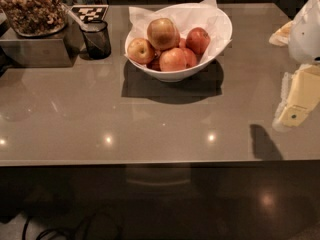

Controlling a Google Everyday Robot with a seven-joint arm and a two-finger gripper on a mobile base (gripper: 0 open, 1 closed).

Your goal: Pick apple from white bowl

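Observation:
The white bowl (220,36) stands at the back middle of the grey-brown counter, lined with crinkled white paper. The apple (163,33), the largest one, golden-yellow with a reddish-brown blush, sits on top of the pile in it. Smaller redder apples lie around it: one at the left (140,50), one in front (173,59) and one at the right (198,39). My gripper (294,115) hangs at the right edge of the view, pale yellow below a white arm housing (306,29). It is well to the right of the bowl, nearer than it, and above the counter.
A small dark mesh cup (96,39) stands left of the bowl. A glass container of nuts (31,9) sits on a metal box (35,49) at the back left. The counter's front edge (150,161) runs across the view, with dark floor and cables below.

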